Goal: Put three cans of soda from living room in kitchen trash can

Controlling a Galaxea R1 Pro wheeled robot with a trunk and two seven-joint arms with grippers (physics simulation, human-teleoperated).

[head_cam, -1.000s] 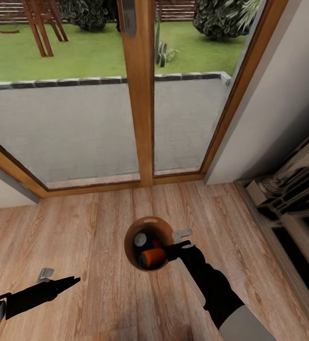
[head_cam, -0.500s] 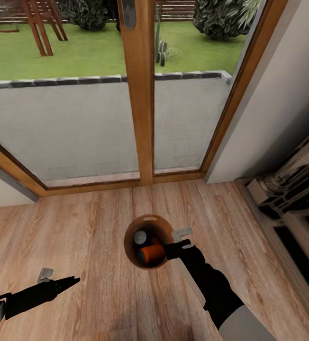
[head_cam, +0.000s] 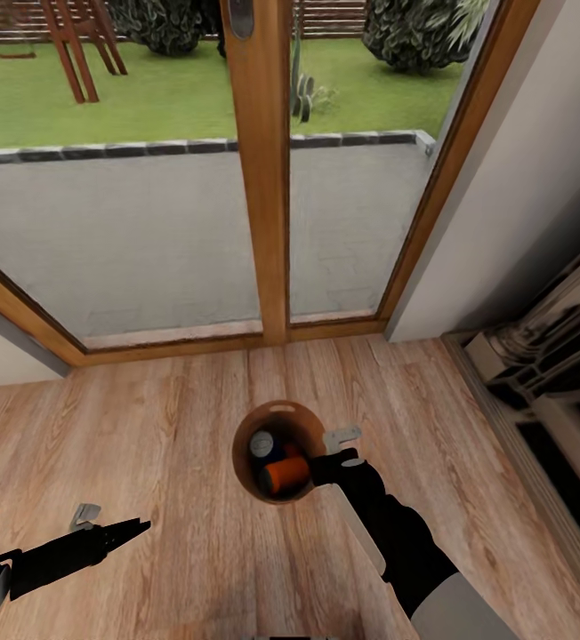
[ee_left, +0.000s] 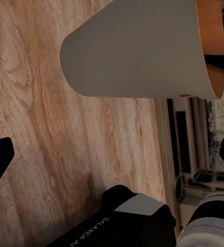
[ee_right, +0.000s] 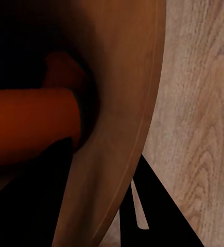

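The left gripper (head_cam: 103, 520) hangs low over the wood floor (head_cam: 165, 427), well apart from the bin (head_cam: 247, 442). Two dark fingers (head_cam: 134, 528) show with a gap between them, released and holding nothing. In the left wrist view the bin's grey outer wall (ee_left: 137, 49) stands on the floor ahead of the fingers. A dark robot part below it bears white lettering that reads roughly "GALAXEA A1" (ee_left: 93, 227), upside down and cut short.

The bin stands on the floor beyond the right fingertips, brown inside, with an oval slot in its far rim. Inside lie a blue can (head_cam: 262, 444) with a silver top and an orange can (head_cam: 286, 475) on its side, touching each other. A sliver of orange behind them may be the third can; it cannot be told for certain. No label on the cans can be read.

The right gripper (head_cam: 342, 449) sits at the bin's right rim, its two dark fingers (head_cam: 336, 461) parted, gripping nothing. The right wrist view looks into the bin (ee_right: 122, 103) at an orange can (ee_right: 29, 126).

Beyond the bin stand wood-framed glass doors (head_cam: 263, 178), with paving and lawn outside. An off-white wall (head_cam: 539, 178) and grey cabinets (head_cam: 548, 373) stand to the right.
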